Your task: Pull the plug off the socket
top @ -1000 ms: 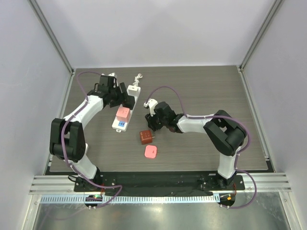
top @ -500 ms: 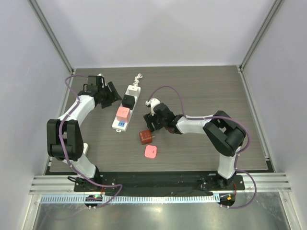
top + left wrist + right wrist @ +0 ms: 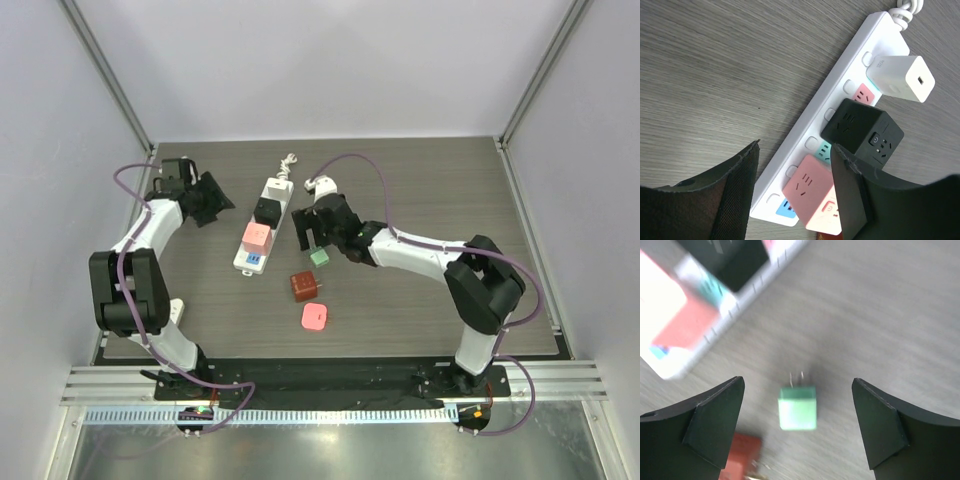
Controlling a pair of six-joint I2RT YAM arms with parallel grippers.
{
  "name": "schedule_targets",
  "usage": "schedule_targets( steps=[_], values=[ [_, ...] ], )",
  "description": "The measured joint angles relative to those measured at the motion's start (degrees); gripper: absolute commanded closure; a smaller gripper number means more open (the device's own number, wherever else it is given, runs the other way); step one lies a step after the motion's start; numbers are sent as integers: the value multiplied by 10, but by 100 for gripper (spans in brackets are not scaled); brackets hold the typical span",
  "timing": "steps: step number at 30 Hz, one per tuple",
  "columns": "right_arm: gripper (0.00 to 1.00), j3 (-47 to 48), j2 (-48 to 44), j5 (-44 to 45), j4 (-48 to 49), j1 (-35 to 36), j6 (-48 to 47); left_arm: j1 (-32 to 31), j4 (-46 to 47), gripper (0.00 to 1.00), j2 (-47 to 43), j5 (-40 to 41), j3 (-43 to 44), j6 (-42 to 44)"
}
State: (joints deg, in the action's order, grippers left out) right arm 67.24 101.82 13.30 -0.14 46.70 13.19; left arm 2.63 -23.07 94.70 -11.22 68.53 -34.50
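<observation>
both tools open and empty: right tool [image 3: 798,382] above the loose green plug [image 3: 797,407], left tool [image 3: 796,147] away from the socket [image 3: 875,35]; unbraced, it could lift with the black plug [image 3: 862,132].

White socket [image 3: 812,117], white charger [image 3: 900,77], black cube [image 3: 862,131], pink cube [image 3: 810,192]; the blurred loose plug [image 3: 797,407] looks green.

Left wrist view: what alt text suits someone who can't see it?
A white power strip runs diagonally across a wood-grain table, carrying a white charger, a black cube and a pink cube. The left gripper stands open in the foreground, holding nothing.
</observation>
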Motion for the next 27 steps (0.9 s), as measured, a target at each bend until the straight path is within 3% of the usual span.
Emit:
schedule_targets(
  steps=[2, 4, 6, 9, 10, 18, 27],
  values=[
    [7, 25, 1, 14, -14, 1, 15, 2, 0, 42, 2, -4, 0, -6],
    [17, 72, 14, 28, -42, 1, 40, 2, 0, 46, 7, -9, 0, -13],
    [35, 140, 47, 38, -77, 1, 68, 1, 0, 50, 14, -14, 0, -17],
    [73, 217, 106, 61, -93, 1, 104, 1, 0, 53, 30, -19, 0, -25],
    [76, 226, 119, 71, -97, 1, 118, 1, 0, 53, 36, -19, 0, -26],
    [82, 279, 249, 150, -128, 0, 161, 1, -19, 61, 70, -11, 4, -23],
    [82, 351, 329, 133, -81, -6, 156, -4, -31, 66, 122, -8, 19, -17]
  ],
)
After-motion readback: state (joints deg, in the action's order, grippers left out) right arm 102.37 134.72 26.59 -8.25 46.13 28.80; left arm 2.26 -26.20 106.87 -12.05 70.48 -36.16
